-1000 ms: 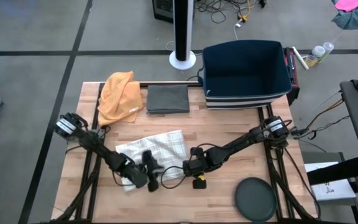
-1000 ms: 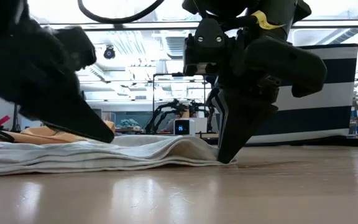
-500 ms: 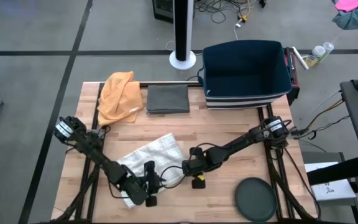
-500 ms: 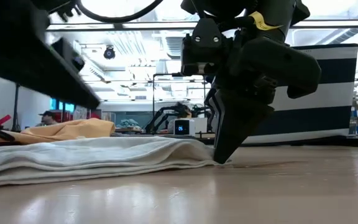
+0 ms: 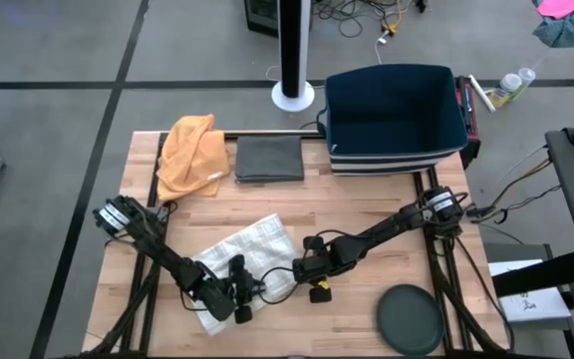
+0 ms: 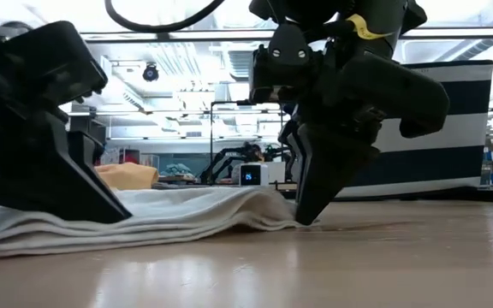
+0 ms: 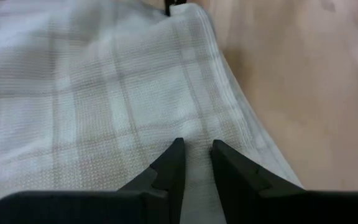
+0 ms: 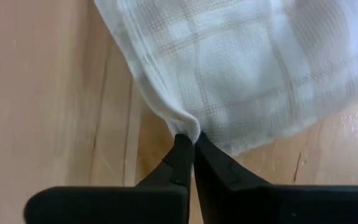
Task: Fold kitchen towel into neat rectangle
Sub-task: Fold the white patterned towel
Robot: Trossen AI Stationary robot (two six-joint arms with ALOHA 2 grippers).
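The white checked kitchen towel (image 5: 252, 249) lies rumpled and slantwise on the wooden table (image 5: 367, 209), in several layers in the low view (image 6: 187, 224). My left gripper (image 5: 245, 297) is down on the towel's near part, its fingers nearly together with cloth between them (image 7: 195, 152). My right gripper (image 5: 300, 271) is shut on the towel's right corner and points steeply down (image 6: 302, 218). My left gripper has the towel's near part (image 7: 196, 134) between its two fingertips, which stand a narrow gap apart. It slants down from the table's left. One layer or several, I cannot tell. The towel lies on the table around the fingers. My right gripper pinches the towel's right corner (image 8: 190, 127) between its two fingertips, only at their free ends. It comes from above, pointing steeply down. The cloth is gathered into a small fold at the tips and stays at table level.
At the table's far left lie an orange cloth (image 5: 192, 150) and a folded grey cloth (image 5: 269, 158). A navy bin (image 5: 395, 118) stands at the far right. A dark round disc (image 5: 412, 319) lies near the front right edge. Bare wood shows right of the towel.
My left gripper has gone toward the table's near edge and sunk onto the towel. The towel's left part has been drawn along with it, so the towel now lies more slantwise and bunched. The corner in my right gripper has stayed where it was.
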